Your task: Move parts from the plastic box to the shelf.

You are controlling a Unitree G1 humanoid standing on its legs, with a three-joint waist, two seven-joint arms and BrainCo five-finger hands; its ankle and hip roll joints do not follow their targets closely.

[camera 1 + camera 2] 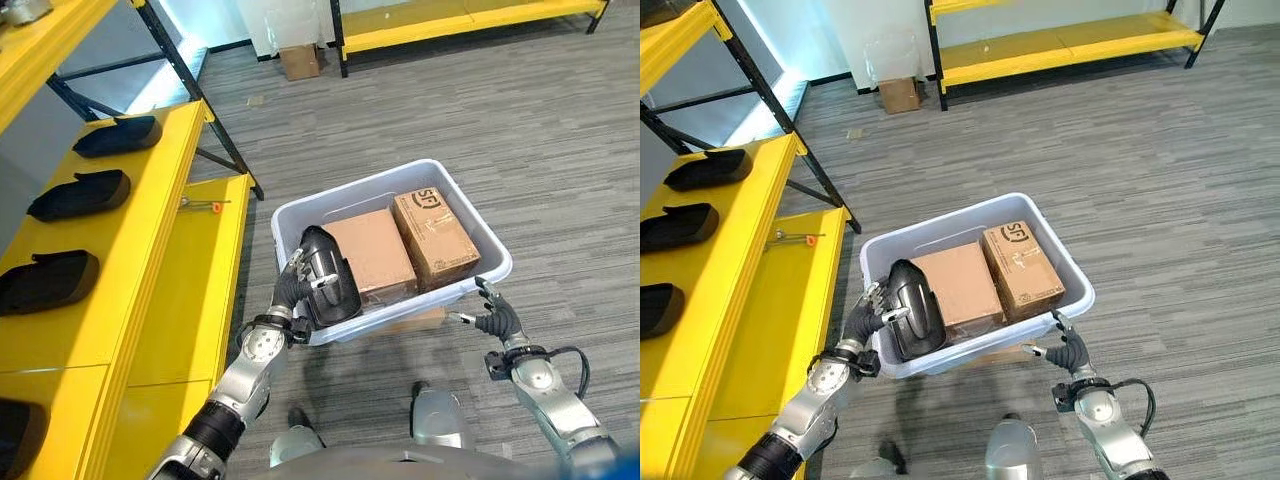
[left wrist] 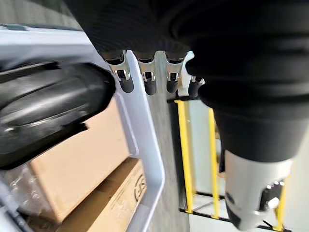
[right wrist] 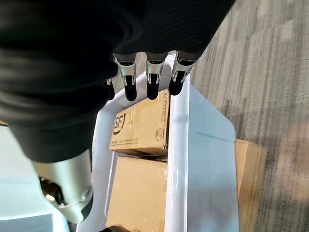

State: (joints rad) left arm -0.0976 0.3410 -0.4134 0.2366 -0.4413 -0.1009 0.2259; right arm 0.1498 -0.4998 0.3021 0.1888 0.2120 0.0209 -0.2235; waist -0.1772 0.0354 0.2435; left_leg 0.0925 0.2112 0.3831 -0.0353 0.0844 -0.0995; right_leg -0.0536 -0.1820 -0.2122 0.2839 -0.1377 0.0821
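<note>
The white plastic box [image 1: 400,172] stands on the floor in front of me. At its near left corner a black moulded part [image 1: 325,275] stands on edge against the wall, and two brown cartons [image 1: 372,250] lie beside it. My left hand [image 1: 288,288] is at the outside of that corner, right next to the black part [image 2: 43,116]. Its fingers [image 2: 147,79] hang relaxed over the rim and hold nothing. My right hand [image 1: 497,322] hovers open at the near right corner, fingers [image 3: 149,82] spread by the rim. The yellow shelf [image 1: 150,230] runs along my left.
Four black parts [image 1: 80,193] lie in a row on the shelf's upper level, with a small orange-handled tool [image 1: 205,205] on the lower ledge. A flat carton [image 3: 248,164] sits under the box. A small cardboard box [image 1: 298,60] and another yellow shelf [image 1: 460,22] stand far back.
</note>
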